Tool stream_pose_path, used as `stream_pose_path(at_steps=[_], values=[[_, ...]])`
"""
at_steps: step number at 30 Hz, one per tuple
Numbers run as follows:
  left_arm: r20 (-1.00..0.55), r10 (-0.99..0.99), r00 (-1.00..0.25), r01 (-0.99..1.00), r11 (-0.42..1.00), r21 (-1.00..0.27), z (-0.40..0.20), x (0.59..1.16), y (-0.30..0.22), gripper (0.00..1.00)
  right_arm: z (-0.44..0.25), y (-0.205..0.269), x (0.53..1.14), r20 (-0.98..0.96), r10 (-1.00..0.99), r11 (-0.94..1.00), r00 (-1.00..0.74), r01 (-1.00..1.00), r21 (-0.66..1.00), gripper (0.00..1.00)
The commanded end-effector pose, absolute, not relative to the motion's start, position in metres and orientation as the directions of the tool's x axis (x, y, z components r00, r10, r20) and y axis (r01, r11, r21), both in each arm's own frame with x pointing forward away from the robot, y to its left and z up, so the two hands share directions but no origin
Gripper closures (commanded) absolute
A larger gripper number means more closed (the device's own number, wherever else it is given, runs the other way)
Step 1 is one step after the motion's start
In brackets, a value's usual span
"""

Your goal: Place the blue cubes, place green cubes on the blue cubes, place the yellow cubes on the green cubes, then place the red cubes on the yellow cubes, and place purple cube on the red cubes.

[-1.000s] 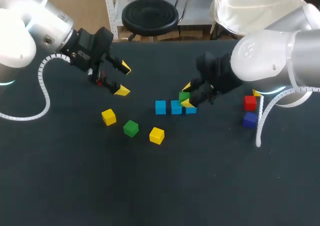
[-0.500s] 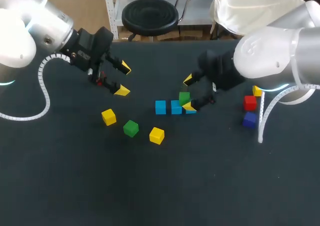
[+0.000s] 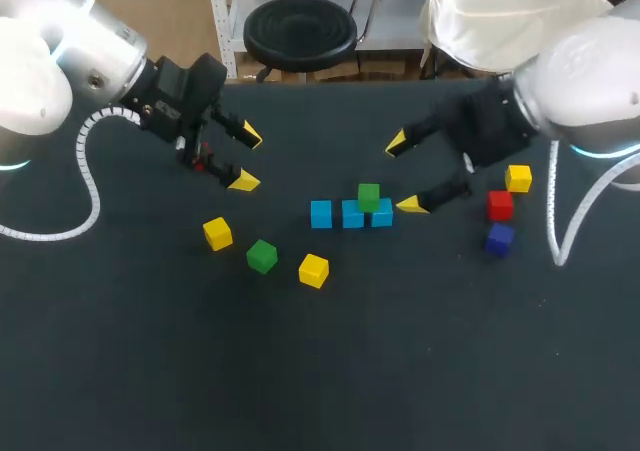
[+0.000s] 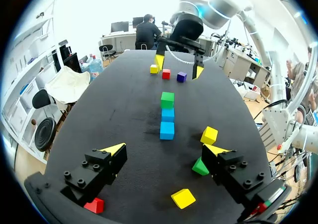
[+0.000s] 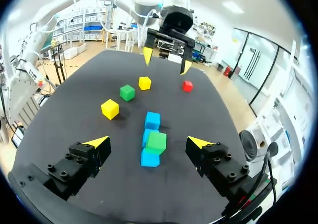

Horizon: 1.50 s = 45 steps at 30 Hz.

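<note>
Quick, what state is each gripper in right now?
Left gripper: open, holding nothing.
Right gripper: open, holding nothing; the small green cube sits ahead of it, just released.

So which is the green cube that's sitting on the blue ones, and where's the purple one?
stacked green cube (image 3: 368,196), head view, the middle of its visible faces.
purple cube (image 3: 499,239), head view, the middle of the cube.

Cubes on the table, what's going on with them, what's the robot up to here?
The robot is stacking coloured cubes. Three blue cubes lie in a row, with one green cube across the two nearest the right gripper, which is open and empty beside it. The left gripper is open and empty, off to the side. A second green cube, the yellow cubes, a red cube and the purple cube lie loose.
</note>
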<state>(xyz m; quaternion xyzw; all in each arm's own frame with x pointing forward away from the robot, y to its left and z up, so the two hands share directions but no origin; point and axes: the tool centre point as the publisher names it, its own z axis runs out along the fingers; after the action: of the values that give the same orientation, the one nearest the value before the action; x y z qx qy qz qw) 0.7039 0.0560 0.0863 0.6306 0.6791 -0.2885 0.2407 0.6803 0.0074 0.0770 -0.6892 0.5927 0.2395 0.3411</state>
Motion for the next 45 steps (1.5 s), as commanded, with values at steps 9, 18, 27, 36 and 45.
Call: stream_pose_path(at_steps=[9, 18, 27, 36, 45], values=[[-0.690, 0.718, -0.088, 0.995, 0.037, -0.088, 0.086, 0.704, 0.056, 0.00, 0.088, -0.014, 0.658, -0.737, -0.646, -0.056, 0.196, -0.976, -0.211, 0.00], [-0.690, 0.718, -0.088, 0.995, 0.037, -0.088, 0.086, 0.704, 0.056, 0.00, 0.088, -0.019, 0.652, -0.741, -0.642, -0.052, 0.195, -0.976, -0.212, 0.00], [-0.693, 0.718, -0.068, 0.995, 0.000, -0.097, 0.085, 0.700, 0.058, 0.00, 0.088, -0.019, 0.652, -0.741, -0.642, -0.052, 0.195, -0.976, -0.212, 0.00], [-0.501, 0.861, 0.091, 0.995, -0.093, 0.021, 0.050, 0.664, 0.071, 0.00, 0.088, -0.019, 0.652, -0.741, -0.642, -0.052, 0.195, -0.976, -0.212, 0.00], [-0.493, 0.858, 0.144, 0.984, -0.179, -0.024, 0.039, 0.646, 0.079, 0.00, 0.088, -0.019, 0.652, -0.741, -0.642, -0.052, 0.195, -0.976, -0.212, 0.00]])
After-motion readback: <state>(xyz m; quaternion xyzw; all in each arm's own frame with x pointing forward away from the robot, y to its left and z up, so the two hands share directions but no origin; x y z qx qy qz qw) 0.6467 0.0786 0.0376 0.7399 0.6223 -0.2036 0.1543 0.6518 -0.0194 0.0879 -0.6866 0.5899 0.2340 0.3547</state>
